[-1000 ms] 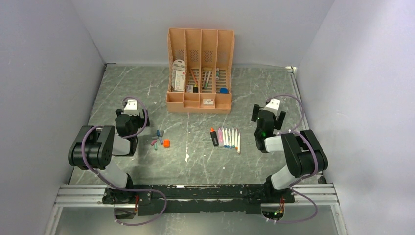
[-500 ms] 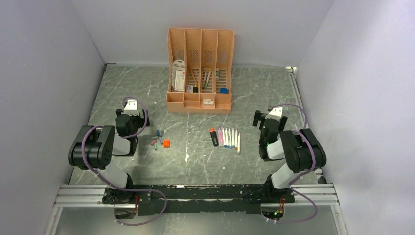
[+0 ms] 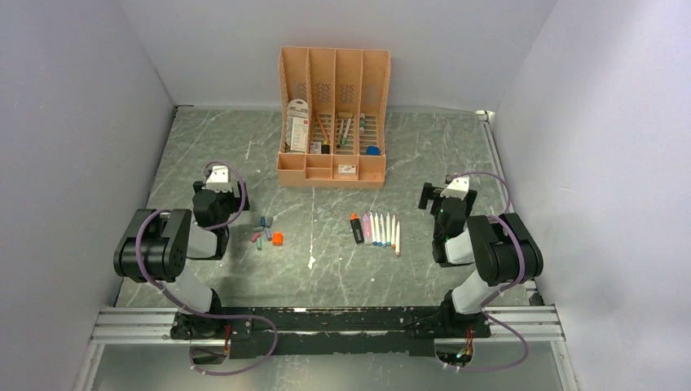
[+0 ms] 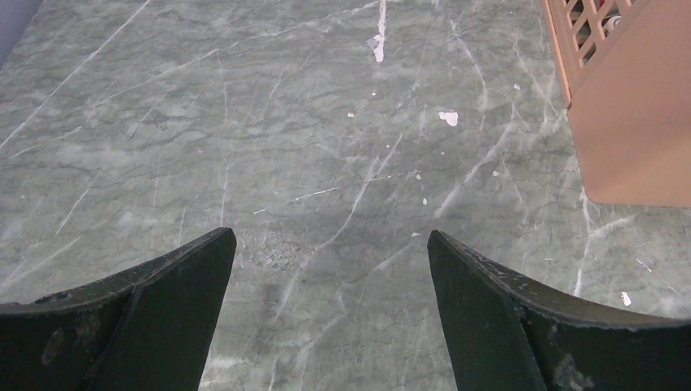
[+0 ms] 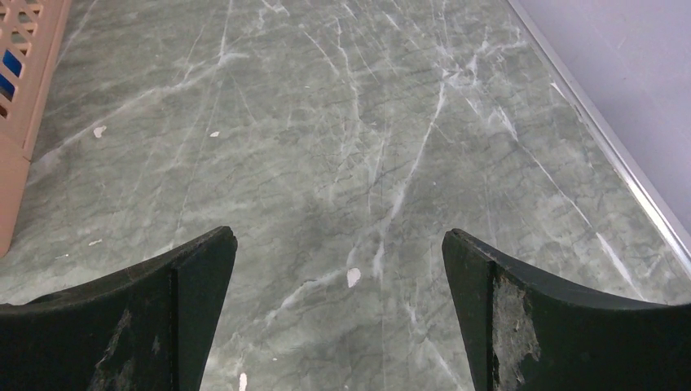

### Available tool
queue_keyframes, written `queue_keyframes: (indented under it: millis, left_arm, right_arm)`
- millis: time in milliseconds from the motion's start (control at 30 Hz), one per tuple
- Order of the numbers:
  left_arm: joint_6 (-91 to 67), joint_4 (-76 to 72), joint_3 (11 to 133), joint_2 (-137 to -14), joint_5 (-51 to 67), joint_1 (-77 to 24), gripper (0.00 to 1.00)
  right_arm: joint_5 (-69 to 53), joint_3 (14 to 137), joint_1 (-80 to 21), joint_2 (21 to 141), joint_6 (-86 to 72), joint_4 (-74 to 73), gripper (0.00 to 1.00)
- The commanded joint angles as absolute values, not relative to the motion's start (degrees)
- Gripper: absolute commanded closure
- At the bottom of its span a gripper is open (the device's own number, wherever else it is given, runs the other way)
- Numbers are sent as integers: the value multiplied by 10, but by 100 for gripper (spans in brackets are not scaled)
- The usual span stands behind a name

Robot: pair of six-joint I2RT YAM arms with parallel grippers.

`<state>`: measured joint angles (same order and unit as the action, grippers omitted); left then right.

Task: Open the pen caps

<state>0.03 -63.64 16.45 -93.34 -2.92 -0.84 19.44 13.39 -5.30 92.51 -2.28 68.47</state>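
The loose pen caps [image 3: 265, 231], blue, pink and green, lie in a small cluster left of centre, with the chunkier orange cap [image 3: 278, 239] beside them. A black highlighter [image 3: 357, 228] and several slim white markers [image 3: 383, 230] lie side by side right of centre. My left gripper [image 3: 220, 191] sits left of the caps, open, with only bare table between its fingers [image 4: 330, 240]. My right gripper [image 3: 445, 197] sits right of the markers, also open and empty [image 5: 338, 236]. Neither wrist view shows a cap or a marker.
A peach desk organizer [image 3: 332, 122] with pens and cards stands at the back centre; its corner shows in the left wrist view [image 4: 627, 122] and the right wrist view [image 5: 20, 98]. Grey walls close both sides. A metal edge strip [image 5: 619, 171] runs along the table's right side.
The right arm has turned its gripper a little, almost on the spot, and has now settled. The left arm, caps and markers have not moved.
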Motion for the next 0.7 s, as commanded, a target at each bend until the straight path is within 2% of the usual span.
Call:
queue_keyframes:
  millis: [0, 667]
  left_arm:
    - [6, -667, 166, -933, -23, -11, 1]
    - [6, -667, 167, -934, -24, -11, 1]
  right_arm:
    - [187, 142, -47, 930, -18, 701, 0]
    - [182, 144, -45, 929, -19, 695, 0]
